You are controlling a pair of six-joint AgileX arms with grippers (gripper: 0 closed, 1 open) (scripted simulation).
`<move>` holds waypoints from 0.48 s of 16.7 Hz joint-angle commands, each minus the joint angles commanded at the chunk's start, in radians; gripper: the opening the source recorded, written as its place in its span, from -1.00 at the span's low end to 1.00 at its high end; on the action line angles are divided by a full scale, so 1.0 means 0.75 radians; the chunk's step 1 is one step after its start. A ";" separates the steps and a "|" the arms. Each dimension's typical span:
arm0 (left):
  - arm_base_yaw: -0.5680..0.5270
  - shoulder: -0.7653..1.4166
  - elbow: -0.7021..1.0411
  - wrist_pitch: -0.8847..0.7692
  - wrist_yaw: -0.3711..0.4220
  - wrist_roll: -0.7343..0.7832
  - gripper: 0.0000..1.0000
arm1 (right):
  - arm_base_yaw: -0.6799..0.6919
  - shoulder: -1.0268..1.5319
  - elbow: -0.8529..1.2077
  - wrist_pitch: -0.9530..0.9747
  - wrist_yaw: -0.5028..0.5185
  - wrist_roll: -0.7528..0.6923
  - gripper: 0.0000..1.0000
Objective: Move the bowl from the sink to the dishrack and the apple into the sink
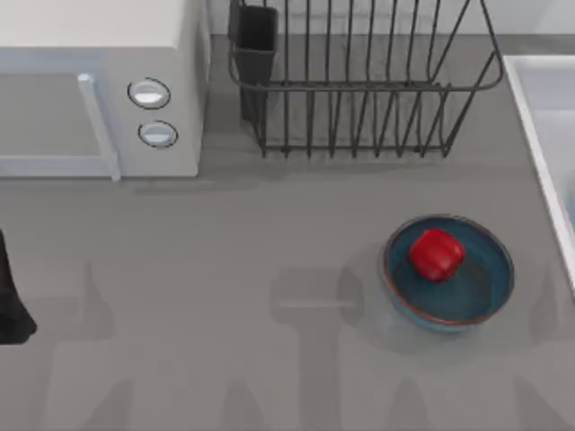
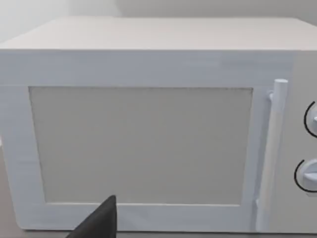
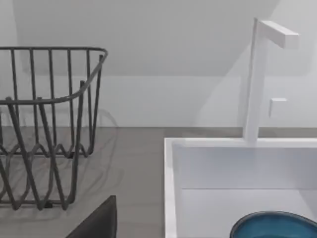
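the apple [image 1: 437,254] is sitting inside a teal-blue bowl on the table [image 1: 437,274], on the grey table [image 1: 225,296] toward its right side, in front of the dishrack [image 1: 359,81] and just beside the sink [image 1: 548,135]. the apple is resting a little toward the back of that bowl, touching its inner surface. the dishrack is standing at the back of the table with its dark utensil cup [image 1: 255,40] at its left corner, next to the white microwave [image 1: 99,90] with two round knobs. my right wrist camera is looking over the sink's raised rim, where a second teal-blue bowl in the sink [image 3: 275,225] is lying in the basin below the white faucet [image 3: 260,79]. my left arm [image 1: 11,296] is waiting at the left edge of the table, its wrist camera facing the microwave door. a dark finger tip [image 2: 99,223] is poking into that view and another dark tip [image 3: 96,220] into the right wrist view, but i cannot tell whether either of my grippers is apart or together.
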 joint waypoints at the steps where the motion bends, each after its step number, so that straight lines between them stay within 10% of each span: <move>1: 0.000 0.000 0.000 0.000 0.000 0.000 1.00 | 0.000 0.000 0.000 0.000 0.000 0.000 1.00; 8: 0.000 0.000 0.000 0.000 0.000 0.000 1.00 | -0.024 0.241 0.243 -0.115 -0.018 -0.033 1.00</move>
